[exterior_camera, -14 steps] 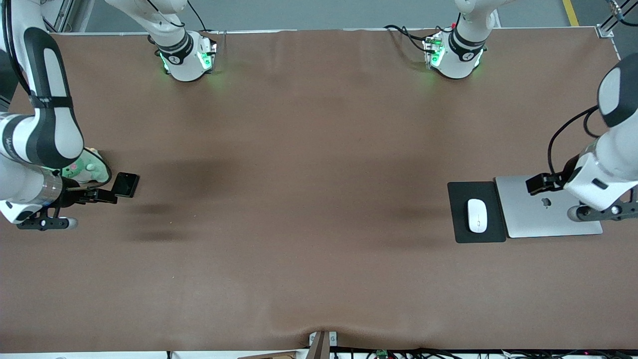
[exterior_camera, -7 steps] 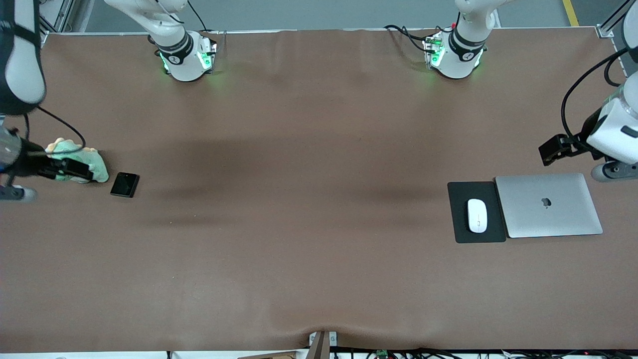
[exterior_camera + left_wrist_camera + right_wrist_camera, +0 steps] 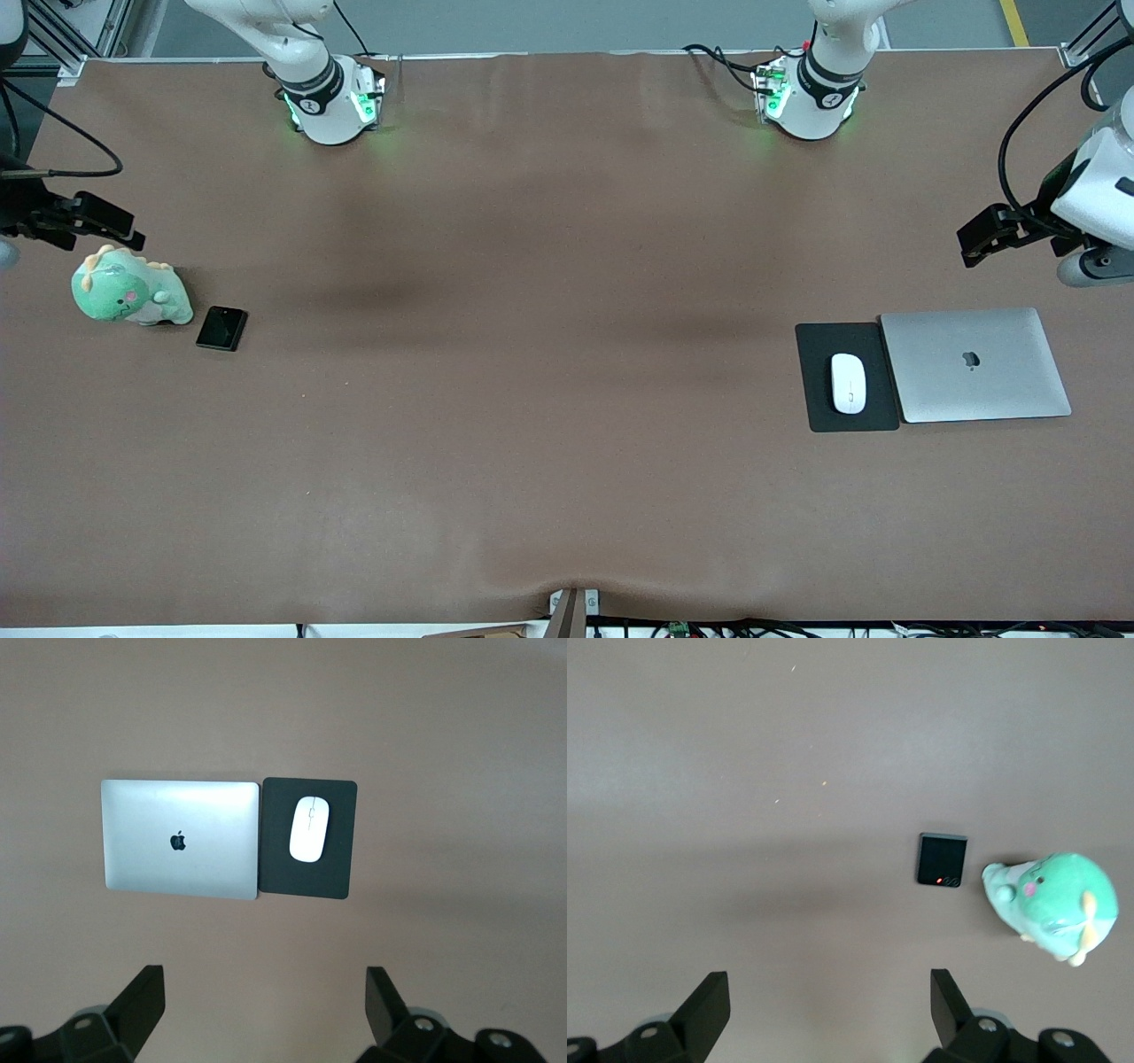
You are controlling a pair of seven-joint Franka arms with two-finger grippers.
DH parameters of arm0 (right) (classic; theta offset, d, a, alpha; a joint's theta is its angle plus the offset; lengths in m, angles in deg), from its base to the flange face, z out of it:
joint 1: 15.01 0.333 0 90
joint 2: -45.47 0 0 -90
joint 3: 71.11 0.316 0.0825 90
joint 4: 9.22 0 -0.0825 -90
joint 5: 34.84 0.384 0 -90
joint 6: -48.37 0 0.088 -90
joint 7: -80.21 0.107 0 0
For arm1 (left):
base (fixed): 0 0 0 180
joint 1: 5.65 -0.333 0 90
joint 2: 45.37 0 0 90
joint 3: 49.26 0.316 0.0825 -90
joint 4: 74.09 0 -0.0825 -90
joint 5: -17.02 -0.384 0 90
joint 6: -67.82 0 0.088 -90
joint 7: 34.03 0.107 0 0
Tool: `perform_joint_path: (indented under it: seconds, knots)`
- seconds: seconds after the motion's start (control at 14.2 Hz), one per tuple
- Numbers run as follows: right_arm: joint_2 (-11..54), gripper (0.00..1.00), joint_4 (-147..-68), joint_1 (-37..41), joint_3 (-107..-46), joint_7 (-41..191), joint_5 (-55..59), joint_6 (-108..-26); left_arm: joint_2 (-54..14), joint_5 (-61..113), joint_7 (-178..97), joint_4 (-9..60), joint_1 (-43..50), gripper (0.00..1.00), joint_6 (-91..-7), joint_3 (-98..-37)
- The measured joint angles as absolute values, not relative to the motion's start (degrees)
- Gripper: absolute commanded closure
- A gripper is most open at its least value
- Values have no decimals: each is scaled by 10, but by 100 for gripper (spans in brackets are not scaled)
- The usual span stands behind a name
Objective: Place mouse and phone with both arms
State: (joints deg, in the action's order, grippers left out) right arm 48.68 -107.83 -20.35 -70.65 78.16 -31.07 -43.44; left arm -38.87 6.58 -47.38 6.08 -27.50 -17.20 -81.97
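Note:
The white mouse (image 3: 848, 383) lies on a black mouse pad (image 3: 819, 350) toward the left arm's end of the table; it also shows in the left wrist view (image 3: 309, 827). The black phone (image 3: 221, 328) lies flat toward the right arm's end, beside a green toy; it also shows in the right wrist view (image 3: 941, 859). My left gripper (image 3: 264, 979) is open and empty, high over bare table, at the front view's edge (image 3: 1094, 266). My right gripper (image 3: 830, 983) is open and empty, high over bare table, almost out of the front view.
A closed silver laptop (image 3: 974, 365) lies against the mouse pad, toward the left arm's end of the table. A green dinosaur plush (image 3: 128, 294) stands next to the phone. The brown table (image 3: 549, 354) spreads between the two groups.
Both arms have risen and drawn back toward their table ends. The right arm has moved off the plush and phone, the left arm off the laptop. Mouse and phone have not moved.

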Motion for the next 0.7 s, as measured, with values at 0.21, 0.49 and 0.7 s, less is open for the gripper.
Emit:
perform_joint_path:
  seconds: [0.21,0.49,0.7]
  knots:
    - [498,0,-1078,-181,-704,805,-311,-408,-398,79,-465,61,-276,0,-166,-817]
    - [528,0,-1078,-172,-705,806,-313,-390,-419,98,-435,69,-219,0,-160,-741]
    - [538,0,-1077,-171,-711,807,-317,-380,-436,112,-432,87,-142,0,-159,-659]
